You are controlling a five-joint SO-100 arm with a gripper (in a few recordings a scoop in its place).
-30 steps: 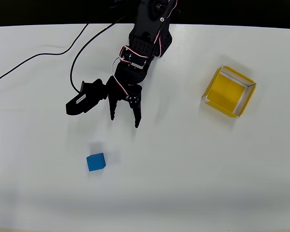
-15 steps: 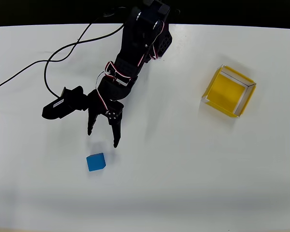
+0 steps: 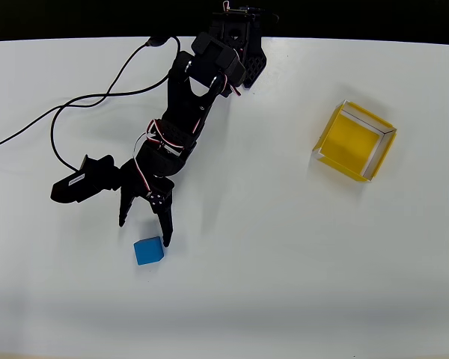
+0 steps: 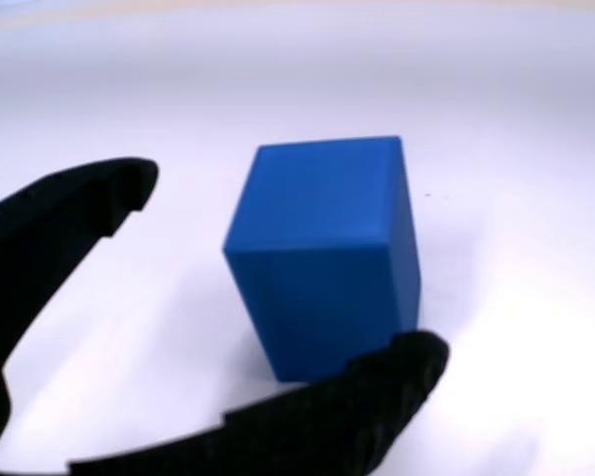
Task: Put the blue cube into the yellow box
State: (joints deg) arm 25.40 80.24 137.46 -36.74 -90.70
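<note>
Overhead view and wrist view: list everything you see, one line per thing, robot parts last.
Blue cube: one, bright blue, lower left of the overhead view, on the table just below the fingertips.
Yellow box: one, yellow floor, pale walls, at right, nothing in it.
Table: one, white.
Cable: one, black, trailing across the upper left.
Arm: one, black, reaching down-left from the top edge.
Gripper: one, black, open, a finger to each side of the cube in the wrist view.
</note>
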